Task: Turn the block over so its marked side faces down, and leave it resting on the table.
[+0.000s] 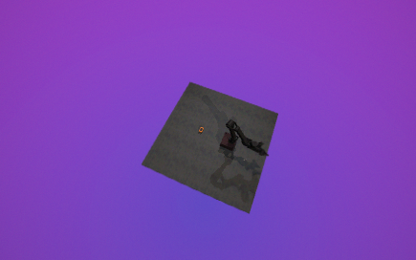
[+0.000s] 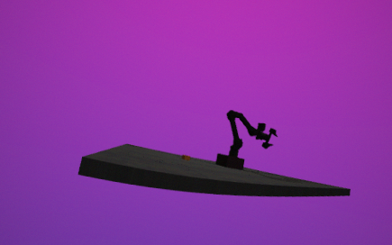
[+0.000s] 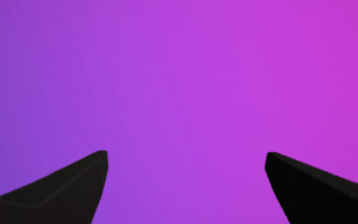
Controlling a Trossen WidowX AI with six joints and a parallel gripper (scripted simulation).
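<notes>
A small orange block (image 1: pixel 201 129) (image 2: pixel 186 158) rests on the dark grey table (image 1: pixel 168 155) (image 2: pixel 113 170). In the top view its upper face shows a dark centre inside an orange outline; it is too small to tell for certain whether this is the mark. My gripper (image 2: pixel 273 140) (image 3: pixel 189 160) is open and empty, with its fingers wide apart. It is raised above the table, on the far side of the arm's base from the block, and points away from the block. The block is not in the wrist view.
The arm's dark red base (image 1: pixel 227 140) (image 2: pixel 235 162) stands on the table between the block and the gripper. The table's right edge (image 1: pixel 264 162) lies close below the gripper in the top view. Shadows of the arm fall on the table.
</notes>
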